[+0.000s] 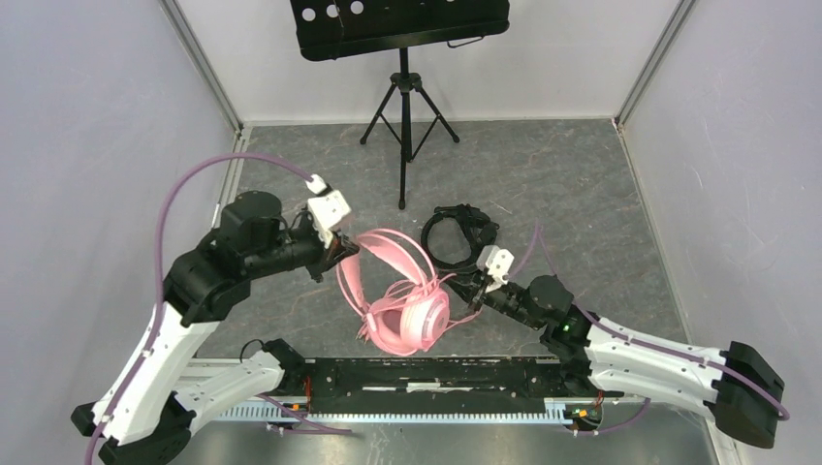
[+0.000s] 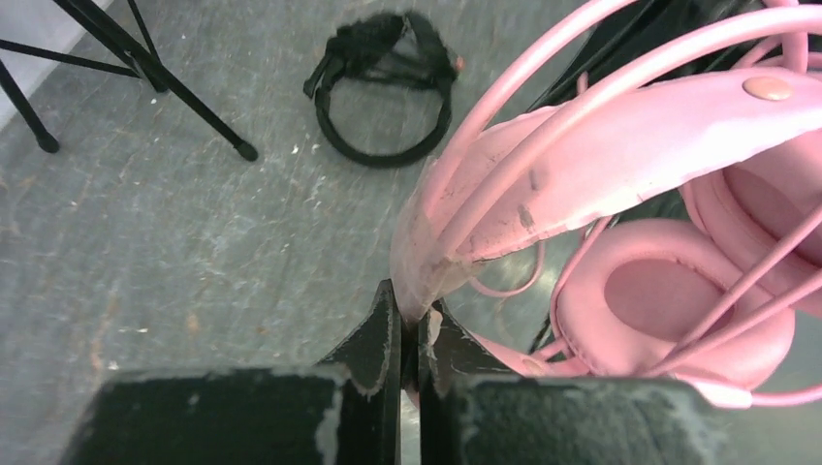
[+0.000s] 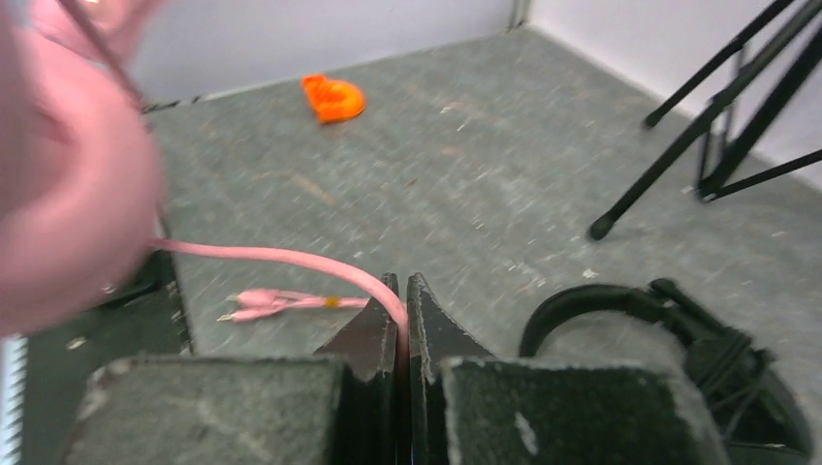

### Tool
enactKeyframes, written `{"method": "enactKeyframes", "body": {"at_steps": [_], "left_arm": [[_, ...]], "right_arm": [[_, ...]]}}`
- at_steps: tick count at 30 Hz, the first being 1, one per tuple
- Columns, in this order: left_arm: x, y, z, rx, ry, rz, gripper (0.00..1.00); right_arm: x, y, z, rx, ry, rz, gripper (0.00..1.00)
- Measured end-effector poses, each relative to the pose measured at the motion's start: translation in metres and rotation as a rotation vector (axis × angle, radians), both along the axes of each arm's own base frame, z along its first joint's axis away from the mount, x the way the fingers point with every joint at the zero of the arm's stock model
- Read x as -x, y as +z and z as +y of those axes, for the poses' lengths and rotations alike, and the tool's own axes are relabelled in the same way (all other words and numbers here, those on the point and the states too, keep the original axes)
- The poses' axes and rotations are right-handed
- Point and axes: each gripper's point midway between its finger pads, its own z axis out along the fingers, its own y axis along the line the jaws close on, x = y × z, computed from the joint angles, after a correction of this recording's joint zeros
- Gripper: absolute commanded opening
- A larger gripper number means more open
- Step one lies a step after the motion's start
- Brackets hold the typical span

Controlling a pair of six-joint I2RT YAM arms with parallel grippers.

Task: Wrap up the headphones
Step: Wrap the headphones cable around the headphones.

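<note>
Progress: well along, I'd judge. Several cable turns visible round pink padded-cup headphones (image 1: 402, 305), held centre-front, seemingly off grey table (image 1: 582, 194). L gripper (image 2: 407, 315) jaws clamped on headband end; R gripper (image 3: 400, 291) jaws pinched on loose pink cable (image 3: 281, 260), plug (image 3: 254, 302) trailing. Small black headphones (image 1: 459, 235) lie behind, look untouched. Pink pair's long axis diagonal: band far-left, cups near-right.
</note>
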Motion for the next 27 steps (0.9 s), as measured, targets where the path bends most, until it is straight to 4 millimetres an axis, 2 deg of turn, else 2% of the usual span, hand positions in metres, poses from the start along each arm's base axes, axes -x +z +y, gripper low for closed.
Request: {"method": "enactKeyframes", "body": {"at_steps": [2,6,11,15,21,25,27], "left_arm": [[-0.004,-0.019,0.002,-0.081,-0.056,-0.055,0.02],[-0.016,-0.041,0.000,-0.191,-0.131,-0.141,0.02],[-0.029,-0.044,-0.005,-0.259,-0.198,-0.231,0.02],[-0.036,-0.048,-0.007,-0.291,-0.232,-0.296,0.02],[-0.024,-0.046,-0.013,-0.266,-0.324,-0.364,0.02],[-0.021,-0.045,-0.013,-0.281,-0.360,-0.398,0.02],[-0.020,-0.048,-0.013,-0.296,-0.380,-0.401,0.02]], "right_arm": [[0.009,-0.004,0.004,0.041,0.048,0.065,0.00],[0.031,-0.013,0.001,0.097,0.141,0.173,0.00],[0.056,-0.013,0.004,0.134,0.252,0.291,0.00],[0.066,-0.008,0.008,0.132,0.308,0.359,0.07],[0.096,-0.009,0.021,0.081,0.492,0.462,0.06],[0.123,-0.023,0.026,0.051,0.647,0.573,0.05],[0.131,-0.030,0.025,0.059,0.682,0.625,0.11]]}}
